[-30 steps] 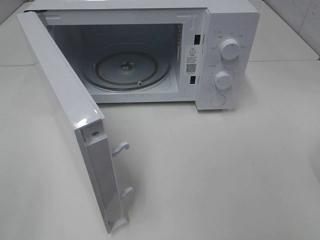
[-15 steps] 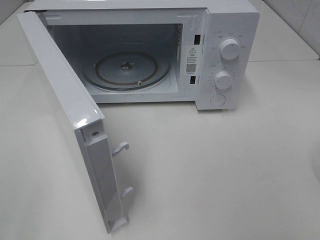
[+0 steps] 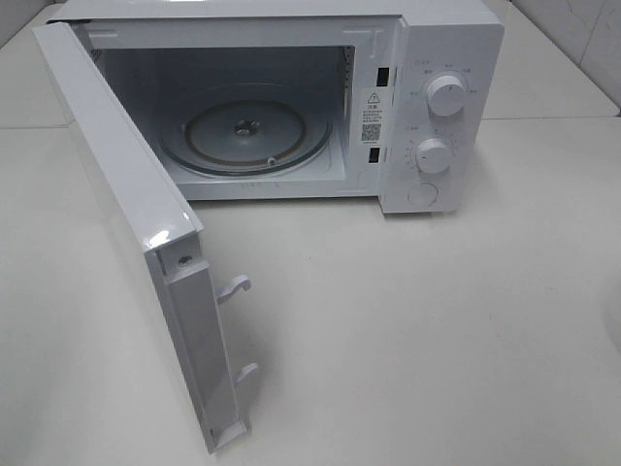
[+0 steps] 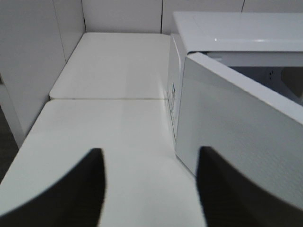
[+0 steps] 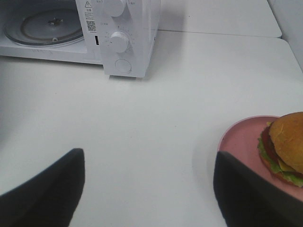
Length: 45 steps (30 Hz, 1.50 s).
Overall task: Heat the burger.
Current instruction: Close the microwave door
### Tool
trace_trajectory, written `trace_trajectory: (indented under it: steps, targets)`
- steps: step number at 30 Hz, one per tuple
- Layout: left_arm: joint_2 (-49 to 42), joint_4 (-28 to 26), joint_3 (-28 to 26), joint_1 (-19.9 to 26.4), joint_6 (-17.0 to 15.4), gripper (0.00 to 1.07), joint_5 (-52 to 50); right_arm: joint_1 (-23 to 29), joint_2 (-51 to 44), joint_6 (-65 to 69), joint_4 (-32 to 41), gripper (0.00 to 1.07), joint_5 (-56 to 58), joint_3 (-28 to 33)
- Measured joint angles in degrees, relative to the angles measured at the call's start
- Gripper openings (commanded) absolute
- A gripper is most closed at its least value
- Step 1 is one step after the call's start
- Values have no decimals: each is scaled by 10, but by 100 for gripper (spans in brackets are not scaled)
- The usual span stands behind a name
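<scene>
The burger [image 5: 285, 145], golden-tan bun over brown and green layers, sits on a pink dish [image 5: 241, 142] in the right wrist view, on the table well apart from the microwave [image 5: 128, 33]; it is out of the exterior view. My right gripper [image 5: 149, 189] is open and empty, with the dish beside one finger. The white microwave [image 3: 437, 58] stands with its door [image 3: 126, 204] swung wide open and its glass turntable [image 3: 243, 131] bare. My left gripper [image 4: 149, 184] is open and empty beside the door's outer face [image 4: 236, 137].
Two knobs [image 3: 446, 95] and a round button [image 3: 423, 194] are on the microwave's panel. The white table [image 3: 417, 320] spreads before it. Grey walls [image 4: 28, 61] close the left side; the table's near left edge drops off.
</scene>
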Motion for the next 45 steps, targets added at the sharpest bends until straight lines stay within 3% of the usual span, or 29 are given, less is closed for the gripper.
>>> trace_trajectory:
  steps: [1,5,7,8,9,10,13,15,24,26,29,31,33,34,35,37,41,45]
  targets:
    - [38,6,7,0,0,0,-61,0,0,0,0,74,0,0]
    - [94,18,24,0,0,0,-152,0,0,0,0,74,0,0]
    - [145,27,53,0,0,0,-275,0,0,0,0,74,0,0]
    - [145,27,53,0,0,0,-275,0,0,0,0,74,0,0]
    - [171,32,80,0,-4,0,-370,0,0,0,0,74,0,0]
    - [197,34,108,0,-19,0,-472,0,0,0,0,74,0,0]
    - [211,37,122,0,-31,0,-515,0,0,0,0,74,0,0]
    - [256,49,153,0,-59,0,-600,0,0,0,0,74,0,0]
    - [383,71,164,0,-76,0,-702,0,0,0,0,74,0,0]
    - [448,94,164,6,-77,0,-756,0,0,0,0,74,0,0]
    - [460,99,164,13,-77,0,-767,0,0,0,0,74,0,0]
    - [511,139,164,54,-98,0,-812,0,0,0,0,74,0,0]
    - [521,151,164,64,-110,0,-821,0,0,0,0,74,0,0]
    - [548,184,164,87,-146,0,-843,0,0,0,0,74,0,0]
    - [548,184,164,87,-146,0,-843,0,0,0,0,74,0,0]
    - [593,237,164,116,-187,0,-886,0,0,0,0,74,0,0]
    - [643,273,164,135,-203,0,-939,0,0,0,0,74,0,0]
    - [705,297,163,140,-193,0,-999,0,0,0,0,74,0,0]
